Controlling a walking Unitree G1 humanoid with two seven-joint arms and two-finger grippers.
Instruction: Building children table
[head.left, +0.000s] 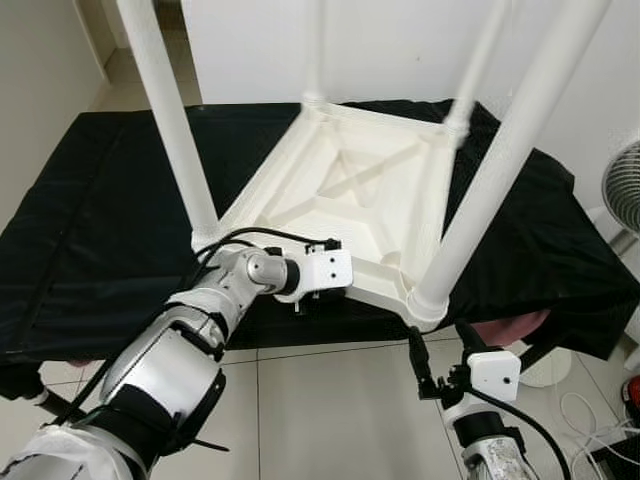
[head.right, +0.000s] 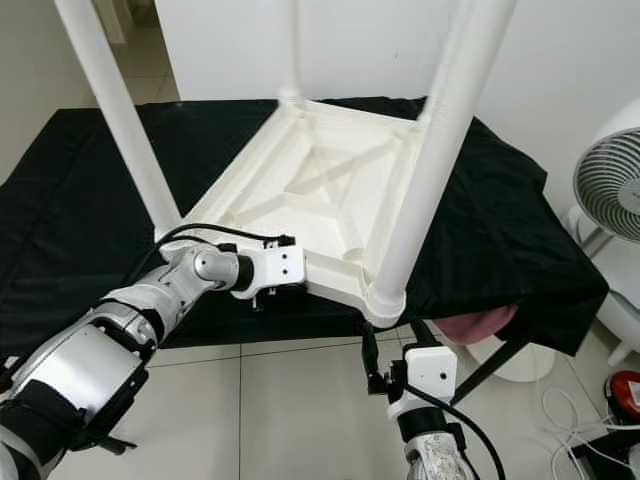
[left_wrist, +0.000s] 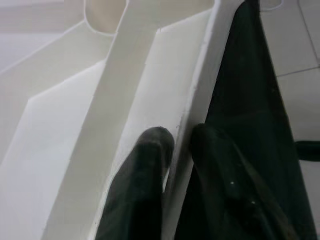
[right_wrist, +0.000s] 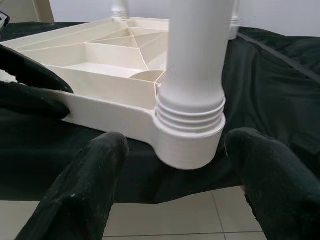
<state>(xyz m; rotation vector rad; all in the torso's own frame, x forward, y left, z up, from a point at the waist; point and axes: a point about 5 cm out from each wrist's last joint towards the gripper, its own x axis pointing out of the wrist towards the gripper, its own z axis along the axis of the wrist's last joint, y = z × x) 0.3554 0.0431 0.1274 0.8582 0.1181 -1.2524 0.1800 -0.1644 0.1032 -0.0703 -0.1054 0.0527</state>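
Four legs (head.left: 168, 110) already in upturned white table (head.left: 345, 195) on black-draped bench (head.left: 90, 220). Left gripper (left_wrist: 177, 150) pinched on near rim; right gripper (right_wrist: 175, 175) spread below corner leg socket (right_wrist: 190, 132). Flipping upright left, probably.

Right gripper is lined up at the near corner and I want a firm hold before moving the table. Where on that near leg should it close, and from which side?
Grip the near leg on its smooth round shaft just above the ribbed collar, coming straight in from the robot's side. The open right gripper already straddles the corner socket, which looks too wide. The left gripper clamps the tabletop rim.
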